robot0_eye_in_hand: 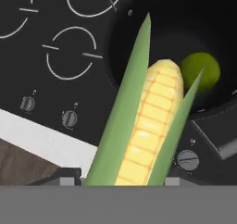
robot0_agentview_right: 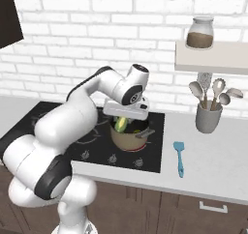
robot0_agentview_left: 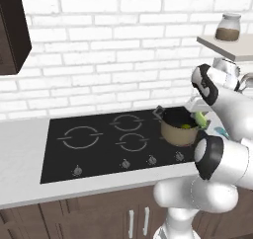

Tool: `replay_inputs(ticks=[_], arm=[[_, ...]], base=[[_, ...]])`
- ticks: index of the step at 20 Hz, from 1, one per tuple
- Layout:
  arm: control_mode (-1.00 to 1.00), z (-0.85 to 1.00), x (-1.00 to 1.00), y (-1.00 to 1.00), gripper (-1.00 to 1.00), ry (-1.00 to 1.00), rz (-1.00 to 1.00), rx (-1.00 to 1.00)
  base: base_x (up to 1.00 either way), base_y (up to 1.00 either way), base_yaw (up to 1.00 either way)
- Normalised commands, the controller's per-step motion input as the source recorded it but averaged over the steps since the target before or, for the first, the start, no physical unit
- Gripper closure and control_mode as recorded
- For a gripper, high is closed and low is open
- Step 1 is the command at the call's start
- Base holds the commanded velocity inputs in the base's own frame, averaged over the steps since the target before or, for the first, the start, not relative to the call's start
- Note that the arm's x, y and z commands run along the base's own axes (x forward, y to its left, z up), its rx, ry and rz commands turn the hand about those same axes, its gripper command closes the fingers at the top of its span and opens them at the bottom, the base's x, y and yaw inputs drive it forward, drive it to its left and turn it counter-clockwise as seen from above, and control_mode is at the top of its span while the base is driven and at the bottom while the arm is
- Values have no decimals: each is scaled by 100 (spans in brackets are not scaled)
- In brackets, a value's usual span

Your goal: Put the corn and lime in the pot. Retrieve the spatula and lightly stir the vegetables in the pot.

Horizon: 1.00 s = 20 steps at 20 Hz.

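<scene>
Gripper (robot0_eye_in_hand: 120,183) clamped on corn (robot0_eye_in_hand: 146,126) above pot (robot0_eye_in_hand: 139,42); lime (robot0_eye_in_hand: 200,71) inside at 3 o'clock. Next: let go.

— Any words, brands or numbers to read here?

— None. The stove knobs (robot0_eye_in_hand: 187,160) have small marks above them, too blurred to read as figures or signs.

— The jar (robot0_agentview_right: 199,33) on the shelf (robot0_agentview_right: 213,59)?

— It bears no label that can be read.

— And the hob (robot0_agentview_left: 99,139)?

— White ring outlines for burners, no lettering. The pot (robot0_agentview_right: 127,136) and the spatula (robot0_agentview_right: 179,158) carry no print either.
</scene>
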Motion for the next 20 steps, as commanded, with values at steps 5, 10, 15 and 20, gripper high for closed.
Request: replay_inputs(ticks=[5, 10, 15, 20], arm=[[-100, -3, 100, 3, 100, 6, 0, -2], [-100, -36, 74, 12, 100, -1, 0, -10], [-100, -43, 49, 1, 100, -1, 0, -13], [-100, -55, 2, 0, 100, 0, 0, -8]], base=[[0, 0, 0], [0, 0, 0], [0, 0, 0], [0, 0, 0]])
